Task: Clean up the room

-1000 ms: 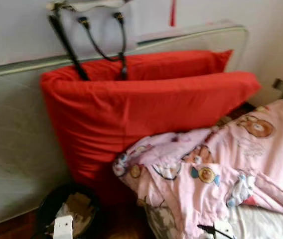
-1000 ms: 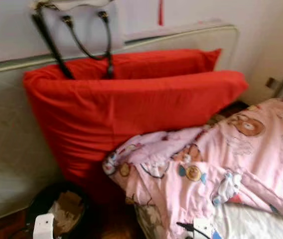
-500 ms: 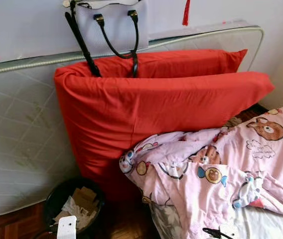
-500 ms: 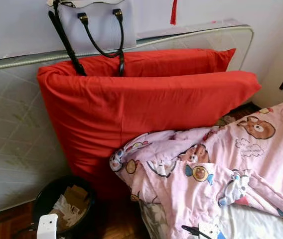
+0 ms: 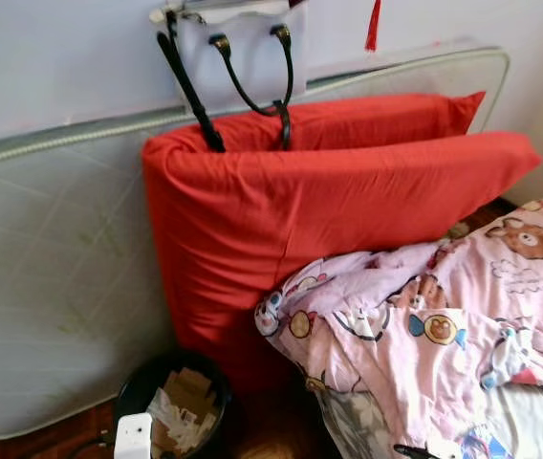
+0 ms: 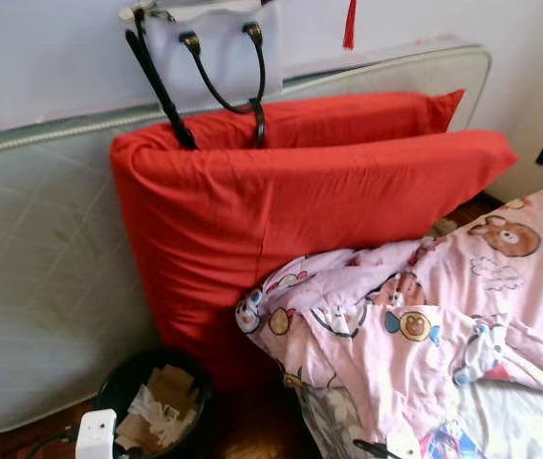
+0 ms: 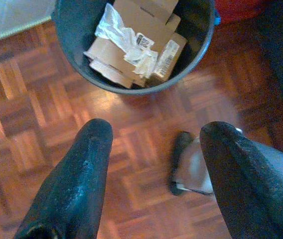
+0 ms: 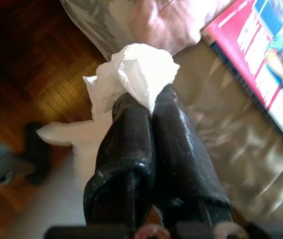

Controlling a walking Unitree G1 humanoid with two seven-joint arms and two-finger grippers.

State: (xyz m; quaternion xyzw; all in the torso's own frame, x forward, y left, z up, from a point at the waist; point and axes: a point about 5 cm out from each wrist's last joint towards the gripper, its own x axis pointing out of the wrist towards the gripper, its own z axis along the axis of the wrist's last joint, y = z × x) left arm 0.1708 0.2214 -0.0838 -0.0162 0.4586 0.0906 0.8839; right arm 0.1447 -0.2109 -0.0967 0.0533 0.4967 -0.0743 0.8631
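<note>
Your right gripper [image 8: 149, 112] has its fingers clenched on a crumpled tissue [image 8: 131, 74] above the bed edge; the left gripper [image 7: 154, 149] is released. The bin [image 6: 152, 402] at seven o'clock awaits it: dropping remains.

Right gripper [image 8: 149, 107], jaws closed on a crumpled white tissue [image 8: 131, 74], above parquet floor [image 8: 42, 64], a grey bed edge [image 8: 216, 134] and a colourful magazine [image 8: 266, 64].
</note>
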